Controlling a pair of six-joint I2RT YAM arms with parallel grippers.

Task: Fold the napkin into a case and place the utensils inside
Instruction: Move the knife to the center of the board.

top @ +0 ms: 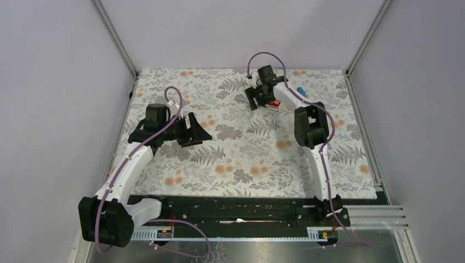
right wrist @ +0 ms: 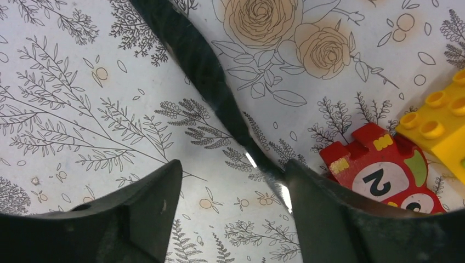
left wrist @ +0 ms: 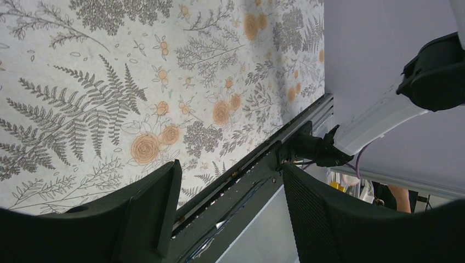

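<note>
Left gripper (left wrist: 230,189) and right gripper (right wrist: 233,183) gape wide, clamping nothing. The right wrist view shows a slim shiny utensil (right wrist: 214,82) slanting against one finger, near a red block (right wrist: 384,170). Napkin: cannot tell where.

Plain lilac walls (top: 230,27); floral tablecloth (top: 247,159); even light.

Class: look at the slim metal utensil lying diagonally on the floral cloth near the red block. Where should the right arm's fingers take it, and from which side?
Grip the utensil mid-shaft, from above, with the right gripper turned so its fingers close across the narrow width. It seems to lie flat, leaving no gap underneath, and its near end crowds the red block.
</note>
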